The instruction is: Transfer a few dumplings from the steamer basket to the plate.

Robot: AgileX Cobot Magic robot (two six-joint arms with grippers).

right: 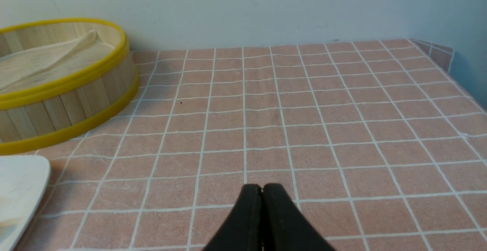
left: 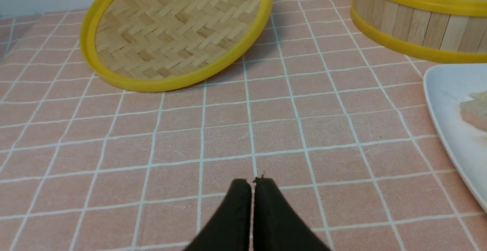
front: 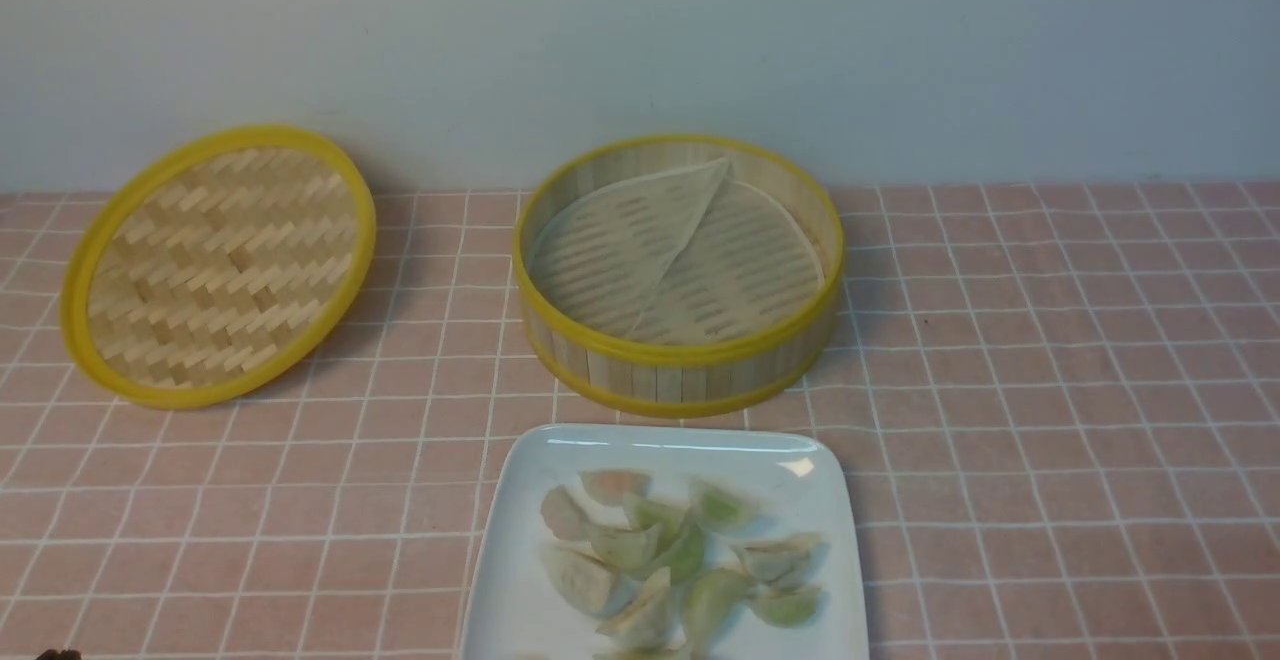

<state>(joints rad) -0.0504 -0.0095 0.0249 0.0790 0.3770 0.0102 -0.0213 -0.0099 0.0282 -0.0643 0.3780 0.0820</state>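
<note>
Dumplings on plate, both jaws closed.
Nearest, left jaws (left: 253,184) and right jaws (right: 262,190) each brought together, nothing gripped, over pink grid-patterned bench (front: 1000,460). Before the robot, midway across, white squarish plate (front: 845,500) bears dumplings (front: 650,615), green and pinkish-pale, some overlapping in the middle; nearest edge of plate cut off from sight. Just beyond plate, steamer basket (front: 680,380), upright, folded pale liner (front: 640,240) on its floor, no dumplings in it. To its left, well apart, woven lid (front: 225,260), yellow-rimmed, tilted. Farthest, pale wall (front: 640,40).
</note>
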